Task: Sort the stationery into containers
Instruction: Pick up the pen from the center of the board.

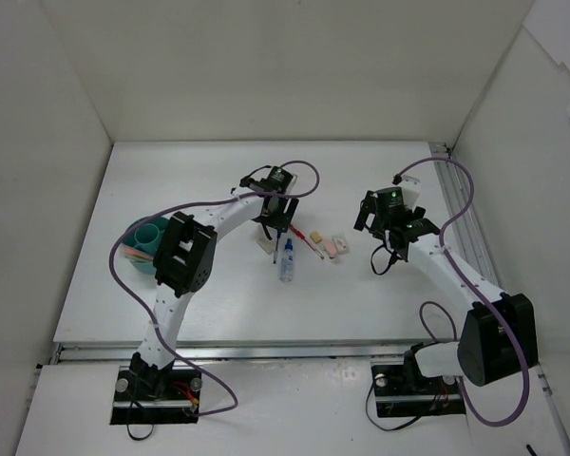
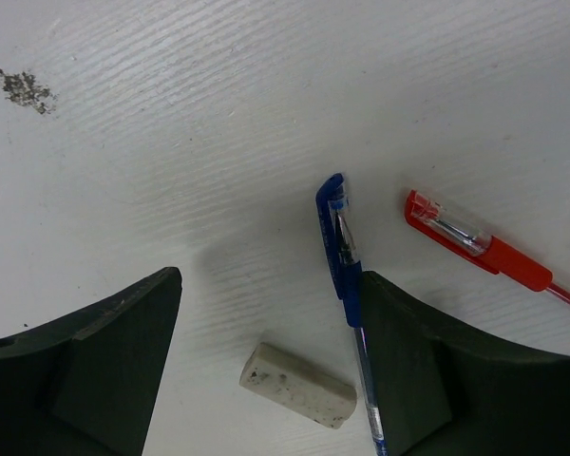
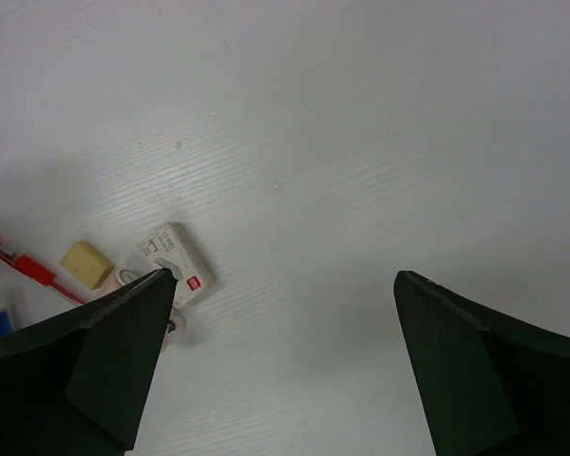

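My left gripper hangs low over the table, jaws open around a grubby white eraser that lies loose between them, touching neither. A blue pen runs along the inner face of the right-hand finger. A red pen lies further right. From above, the left gripper is over the white eraser, with a blue-capped tube just below. The teal container stands at the left, partly behind the left arm. My right gripper is open and empty above bare table.
Left of the right gripper lie a printed white eraser, a tan eraser and the red pen. A pink eraser sits among them. White walls enclose the table on three sides. A dark smudge marks the table.
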Available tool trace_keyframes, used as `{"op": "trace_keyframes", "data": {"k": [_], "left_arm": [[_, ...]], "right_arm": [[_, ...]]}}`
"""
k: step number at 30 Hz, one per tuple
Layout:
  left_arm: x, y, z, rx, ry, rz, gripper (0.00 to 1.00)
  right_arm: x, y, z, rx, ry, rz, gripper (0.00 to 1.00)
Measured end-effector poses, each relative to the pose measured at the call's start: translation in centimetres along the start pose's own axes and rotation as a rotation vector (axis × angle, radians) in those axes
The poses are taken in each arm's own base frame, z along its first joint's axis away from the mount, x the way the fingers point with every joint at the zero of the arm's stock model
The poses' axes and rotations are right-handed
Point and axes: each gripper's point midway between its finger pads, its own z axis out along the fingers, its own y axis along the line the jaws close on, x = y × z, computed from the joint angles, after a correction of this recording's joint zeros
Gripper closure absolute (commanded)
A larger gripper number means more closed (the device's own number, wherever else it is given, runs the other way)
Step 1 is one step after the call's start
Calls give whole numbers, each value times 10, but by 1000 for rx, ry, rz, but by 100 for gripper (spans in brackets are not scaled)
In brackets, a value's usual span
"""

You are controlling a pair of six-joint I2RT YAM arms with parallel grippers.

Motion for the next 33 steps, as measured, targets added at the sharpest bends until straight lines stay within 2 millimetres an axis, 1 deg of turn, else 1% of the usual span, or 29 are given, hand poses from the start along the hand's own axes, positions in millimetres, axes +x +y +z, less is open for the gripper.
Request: {"op": "trace_keyframes", "data": {"k": [5,8,11,13,14,16,17,19,20,22,23,25,28,33], "left_arm": [[5,-9,1,47,16,-13,31],[6,-12,4,62,19,-26,40],[7,-15,9,74,22,-34,53],[7,-17,10,80,20,-44,59],[6,-18,10,82,18,-45,64],[5,-18,11,83,15,-50,72],[5,-18,11,83,13,-51,80],[3,-19,11,83,10,-55,84],[2,-19,12,83,8,-54,89],[0,-19,12,80,7,-55,91],[-2,-18,13,75,2,-56,97],[-6,-16,14,59,-5,-56,100],[-12,-14,13,47,-20,-58,100],[-32,-2,3,18,-79,-78,100]], "right_arm": [[3,-2,1,8,6,-4,2],[3,-3,1,13,4,-4,2],[4,-4,1,17,6,-6,2],[4,-6,1,23,6,-7,2],[4,-6,1,24,6,-7,2],[5,-7,2,26,8,-8,2],[6,-7,2,28,9,-8,2],[7,-9,2,32,12,-8,2],[8,-10,3,34,13,-8,2],[9,-11,3,36,14,-9,2],[9,-11,2,37,15,-9,2],[10,-12,2,37,16,-9,2],[11,-13,-1,35,12,-8,2],[6,-15,-10,21,-11,2,2]]}}
